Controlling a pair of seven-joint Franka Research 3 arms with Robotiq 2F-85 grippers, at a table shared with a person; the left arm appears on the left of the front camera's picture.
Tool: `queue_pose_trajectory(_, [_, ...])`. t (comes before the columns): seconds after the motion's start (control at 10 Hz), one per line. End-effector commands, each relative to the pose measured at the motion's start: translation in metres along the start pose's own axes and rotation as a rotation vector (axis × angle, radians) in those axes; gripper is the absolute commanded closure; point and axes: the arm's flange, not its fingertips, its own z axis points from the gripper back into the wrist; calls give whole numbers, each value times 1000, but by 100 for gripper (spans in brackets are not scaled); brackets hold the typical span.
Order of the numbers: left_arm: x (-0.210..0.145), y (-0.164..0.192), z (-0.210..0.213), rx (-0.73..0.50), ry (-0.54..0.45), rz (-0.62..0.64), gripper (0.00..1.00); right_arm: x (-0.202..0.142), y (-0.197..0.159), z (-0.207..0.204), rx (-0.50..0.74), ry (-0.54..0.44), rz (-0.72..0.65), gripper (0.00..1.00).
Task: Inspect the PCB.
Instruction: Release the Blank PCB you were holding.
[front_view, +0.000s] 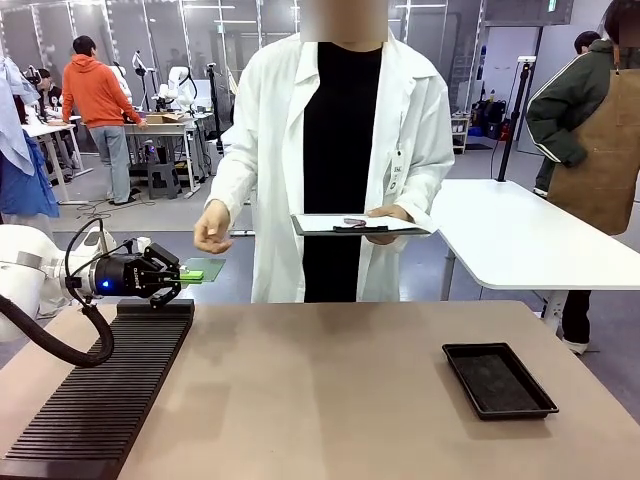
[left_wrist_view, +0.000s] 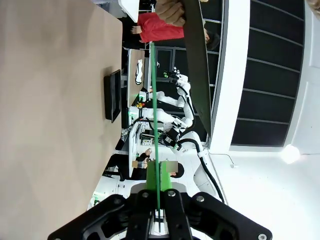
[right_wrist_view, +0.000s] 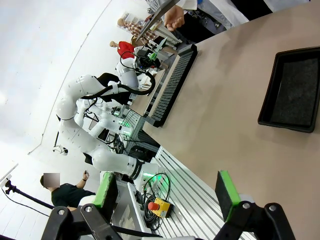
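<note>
left arm (front_view: 28, 272) in low from the side, wrist level, left gripper (front_view: 186, 276) pointing sideways across the table edge, fingers pinched flat on one end of the PCB (front_view: 207, 267). right gripper (right_wrist_view: 167, 192) jaws spread wide apart.

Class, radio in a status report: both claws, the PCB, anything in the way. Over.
Left claw shut on PCB, held level. Right claw open, empty. Person's hand close by PCB.

At left of the front view, the PCB (front_view: 210, 268) has its near end hidden in the left gripper (front_view: 190, 275) (edge-on in the wrist view, face unseen). The rack (front_view: 110, 390) runs off the bottom-left corner; the item (front_view: 354, 222) on the clipboard (front_view: 315, 224) is too small to tell.
</note>
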Motion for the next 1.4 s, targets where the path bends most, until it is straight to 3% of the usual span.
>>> queue_pose_trajectory(0.0, [-2, -5, -1, 11, 7, 10, 97, 3, 2, 2, 9, -10, 7, 0])
queue_pose_trajectory(1.3, [-2, -5, -1, 11, 7, 10, 97, 3, 2, 2, 9, -10, 7, 0])
